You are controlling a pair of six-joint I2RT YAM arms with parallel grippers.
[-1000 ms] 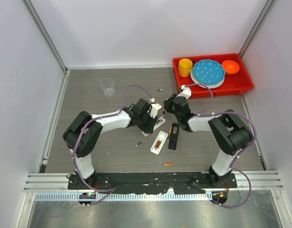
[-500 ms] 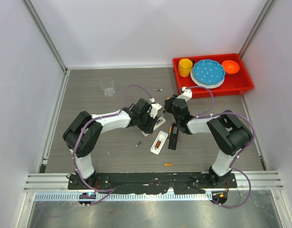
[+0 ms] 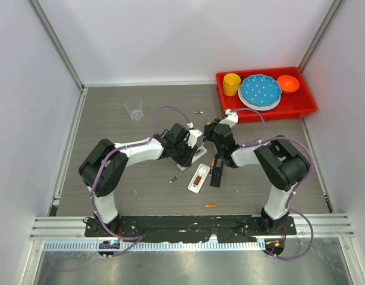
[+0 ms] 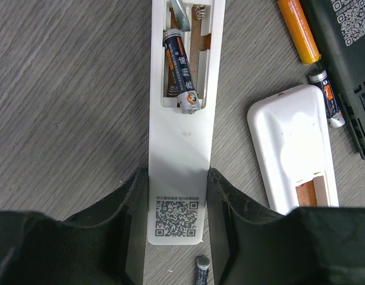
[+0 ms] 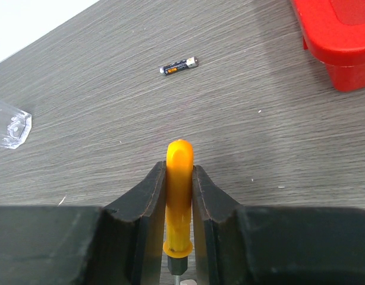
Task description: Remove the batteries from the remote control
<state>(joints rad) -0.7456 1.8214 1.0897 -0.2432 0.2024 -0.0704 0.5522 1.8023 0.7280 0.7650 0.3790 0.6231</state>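
My left gripper [image 4: 178, 178] is shut on the near end of a white remote [image 4: 181, 133] that lies face down with its battery bay open. One dark battery [image 4: 181, 71] lies in the bay, its near end lifted. My right gripper [image 5: 179, 169] is shut on an orange-handled tool [image 5: 179, 196]; the tool's metal tip [image 4: 181, 15] reaches into the bay's far end. In the top view the two grippers [image 3: 191, 148] [image 3: 213, 133] meet over that remote. An orange battery [image 4: 298, 29] and a dark battery [image 4: 326, 98] lie by a black remote [image 4: 349, 47].
A second white remote [image 3: 198, 177] lies open beside the black remote [image 3: 217, 170]. Loose batteries lie at front [image 3: 210, 205], front left [image 3: 173, 179] and far back [image 3: 198, 111]. A clear cup [image 3: 134, 108] stands back left. A red tray [image 3: 266, 113] holds dishes back right.
My right gripper with the tool has shifted slightly left, closer to the left gripper. The left gripper and its remote have stayed put.
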